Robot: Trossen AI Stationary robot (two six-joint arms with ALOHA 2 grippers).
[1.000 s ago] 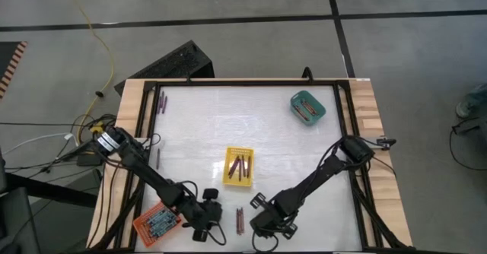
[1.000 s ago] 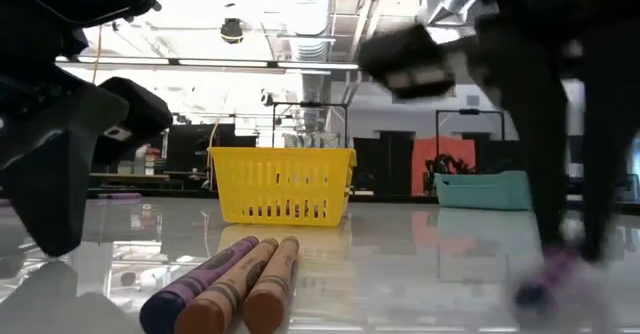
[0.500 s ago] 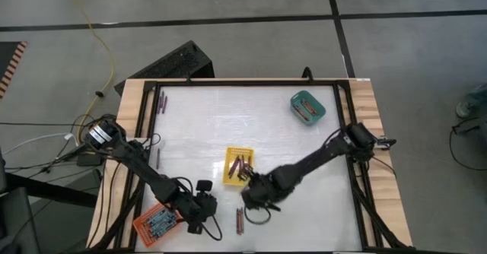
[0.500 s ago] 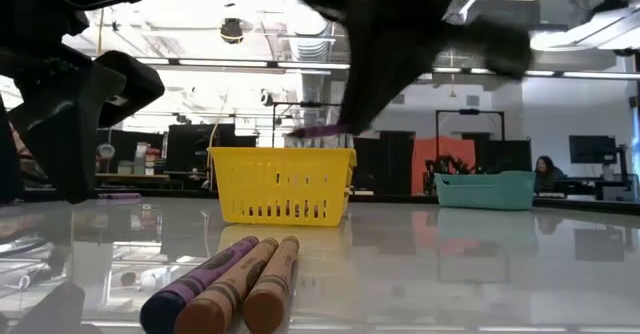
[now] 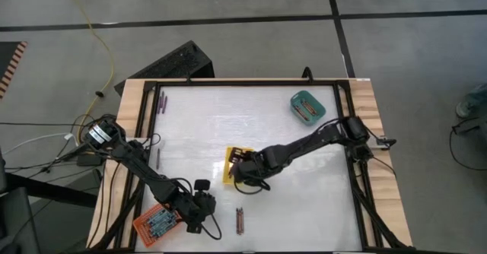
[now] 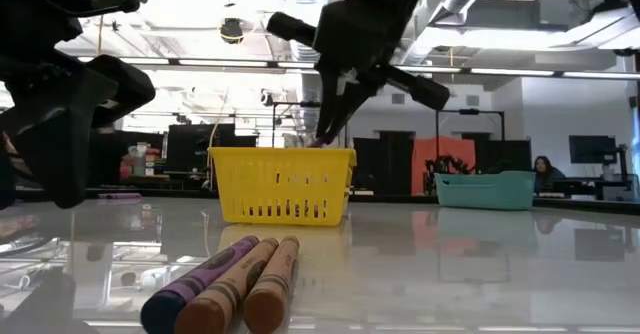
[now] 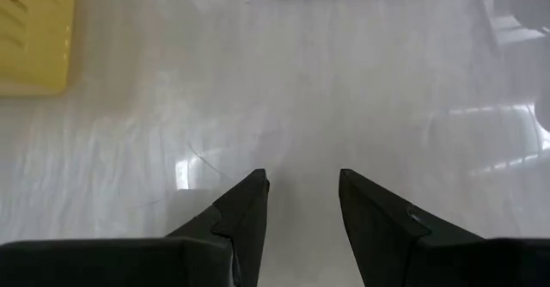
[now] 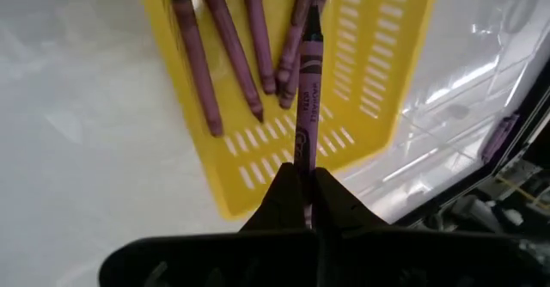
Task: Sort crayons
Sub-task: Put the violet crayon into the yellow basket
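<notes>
My right hand (image 8: 302, 184) grips a purple crayon (image 8: 307, 98) directly above the yellow tray (image 8: 369, 72), its long axis running along the crayons inside; left hand (image 7: 301, 203) open, waiting.

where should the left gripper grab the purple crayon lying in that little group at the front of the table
Judging by its pose, grip the purple crayon across its width near mid-length, coming straight down. It lies flat on the table against two tan crayons, so one finger needs its free outer side and the other must wedge into the seam. The left gripper is open nearby; the right gripper holds another crayon over the yellow basket.
</notes>
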